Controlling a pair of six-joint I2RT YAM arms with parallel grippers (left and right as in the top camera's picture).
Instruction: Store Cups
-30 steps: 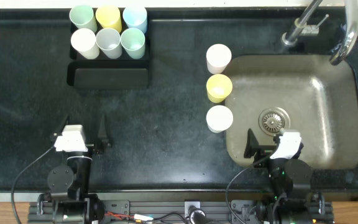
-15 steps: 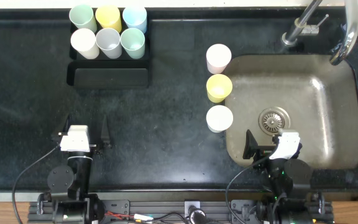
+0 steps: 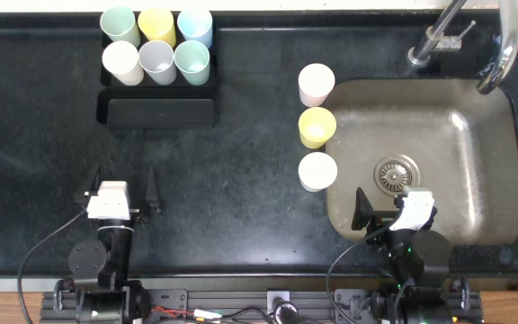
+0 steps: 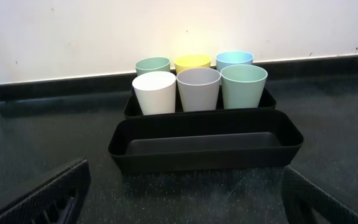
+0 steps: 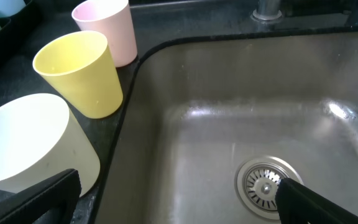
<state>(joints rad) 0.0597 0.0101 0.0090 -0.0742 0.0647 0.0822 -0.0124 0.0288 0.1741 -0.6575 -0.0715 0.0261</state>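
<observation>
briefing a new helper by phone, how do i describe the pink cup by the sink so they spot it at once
Start at the steel sink at the right of the black counter. Three cups stand in a line along its left rim; the pink cup is at the end nearest the tap. The other two are a yellow cup and a white cup.

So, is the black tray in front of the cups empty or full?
Empty: the front black tray shows only its bare floor; the six cups stand in the rear tray.
</observation>
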